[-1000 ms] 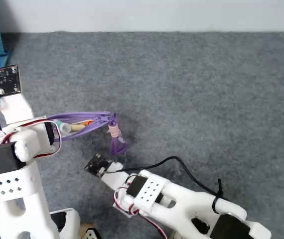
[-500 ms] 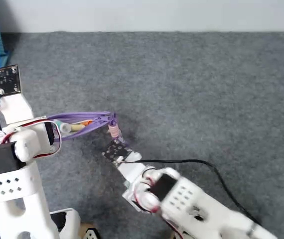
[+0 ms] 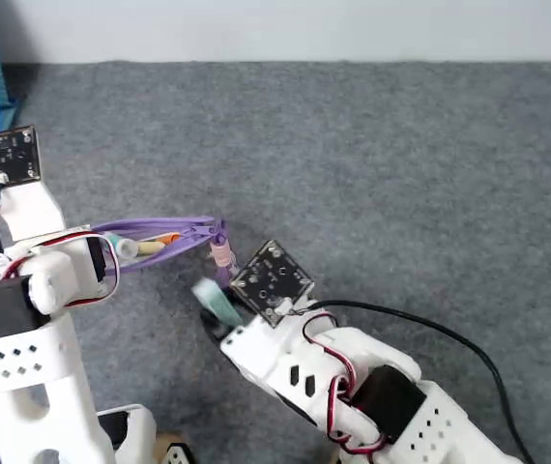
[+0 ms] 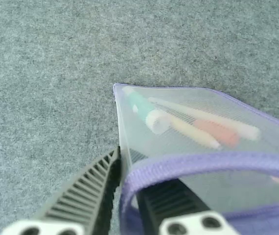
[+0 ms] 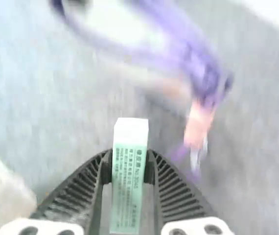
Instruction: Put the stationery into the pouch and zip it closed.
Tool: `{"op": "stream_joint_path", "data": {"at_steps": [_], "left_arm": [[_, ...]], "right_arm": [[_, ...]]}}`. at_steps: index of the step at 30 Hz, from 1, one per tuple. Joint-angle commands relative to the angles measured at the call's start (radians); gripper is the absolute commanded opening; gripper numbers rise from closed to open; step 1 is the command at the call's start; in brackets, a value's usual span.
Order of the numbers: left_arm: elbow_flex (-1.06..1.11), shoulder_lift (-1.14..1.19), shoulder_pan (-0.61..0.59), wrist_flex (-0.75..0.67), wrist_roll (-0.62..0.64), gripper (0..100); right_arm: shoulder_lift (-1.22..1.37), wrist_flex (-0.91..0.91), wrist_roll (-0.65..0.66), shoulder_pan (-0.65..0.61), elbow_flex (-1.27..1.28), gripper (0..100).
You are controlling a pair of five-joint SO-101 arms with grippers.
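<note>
The left gripper [image 4: 125,157] is clamped on one end of the purple-edged mesh pouch [image 4: 203,142], which sits over the grey carpet [image 3: 401,174] with pens [image 4: 198,128] inside. The right gripper [image 5: 129,155] pinches a green-and-white eraser [image 5: 128,139] just beside the pouch's zip end.

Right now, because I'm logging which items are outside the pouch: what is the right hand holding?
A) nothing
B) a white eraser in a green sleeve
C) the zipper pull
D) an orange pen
B: the right wrist view shows the right hand shut on a white eraser in a green sleeve, outside the pouch.
</note>
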Motion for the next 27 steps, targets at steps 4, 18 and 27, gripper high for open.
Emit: {"op": "stream_joint_path", "data": {"at_steps": [4,18,27], "left_arm": [[-0.012,0.002,-0.002,-0.011,0.003,1],[-0.012,0.002,-0.005,-0.009,0.003,1],[0.015,0.002,-0.021,-0.026,0.003,1]], "right_arm": [[-0.018,-0.352,0.003,0.012,-0.063,0.8],[0.249,-1.104,0.002,0.012,0.077,0.8],[0.519,-1.368,-0.006,0.012,0.086,0.8]]}}
